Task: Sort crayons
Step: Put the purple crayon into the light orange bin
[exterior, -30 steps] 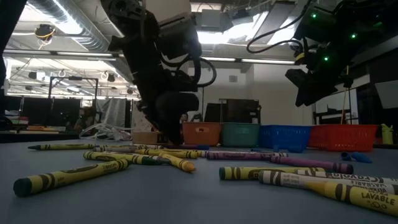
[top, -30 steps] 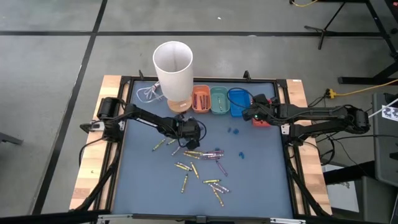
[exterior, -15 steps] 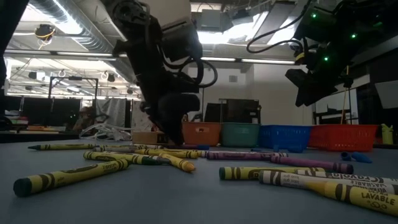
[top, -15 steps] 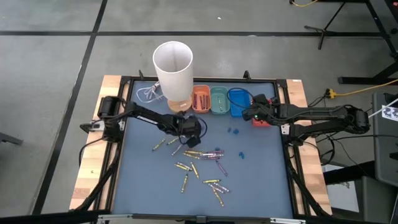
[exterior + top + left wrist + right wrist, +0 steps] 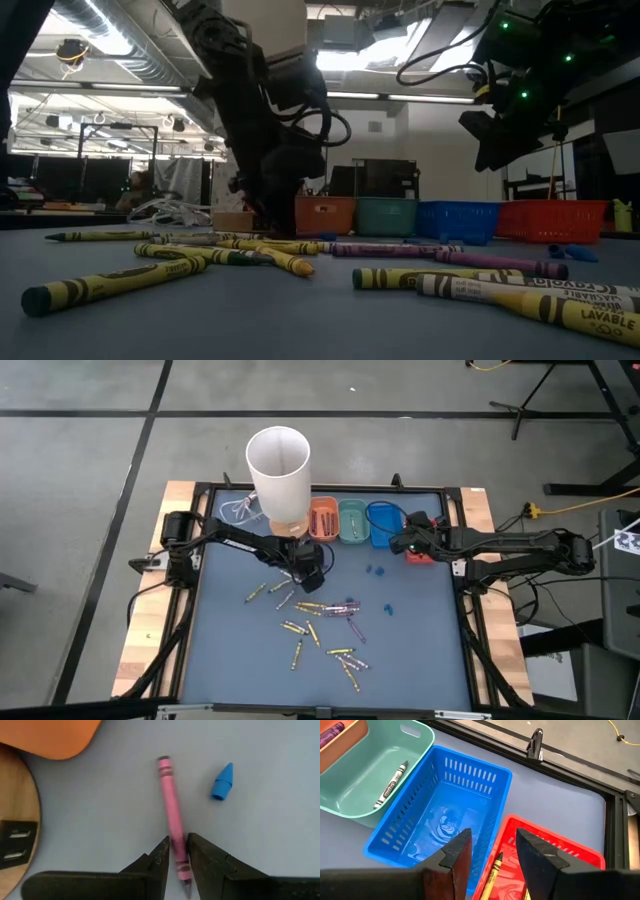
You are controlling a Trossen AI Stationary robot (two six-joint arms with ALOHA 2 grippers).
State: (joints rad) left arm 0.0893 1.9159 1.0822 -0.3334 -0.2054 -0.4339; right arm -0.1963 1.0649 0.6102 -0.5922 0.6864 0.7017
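Note:
Several yellow, purple and pale crayons (image 5: 322, 622) lie scattered on the blue mat (image 5: 240, 650). My left gripper (image 5: 308, 572) stands just in front of the orange tray (image 5: 323, 520), part open around a pink crayon (image 5: 170, 800). My right gripper (image 5: 492, 834) hovers open and empty over the blue basket (image 5: 440, 815) and the red basket (image 5: 555, 850) at the far right. A white crayon (image 5: 391, 785) lies in the teal tray (image 5: 365, 775), and a yellow one (image 5: 492, 867) in the red basket. My left gripper has the pink crayon between its two fingers (image 5: 161, 854), close to the crayon's pointed end (image 5: 178, 851). The fingers slant down from above and lie across the crayon. Its long blunt part reaches out beyond the fingers toward the orange tray. Whether it is clear of the mat I cannot tell.
A tall white cylinder (image 5: 279, 470) on a wooden disc (image 5: 15, 815) stands left of the trays. Small blue bits (image 5: 375, 571) lie on the mat, one (image 5: 222, 782) beside the pink crayon. White cord (image 5: 238, 510) lies at the far left corner. A dark frame (image 5: 465, 560) rims the mat.
My left gripper has moved a little down toward the mat, staying part open. My right arm has kept still.

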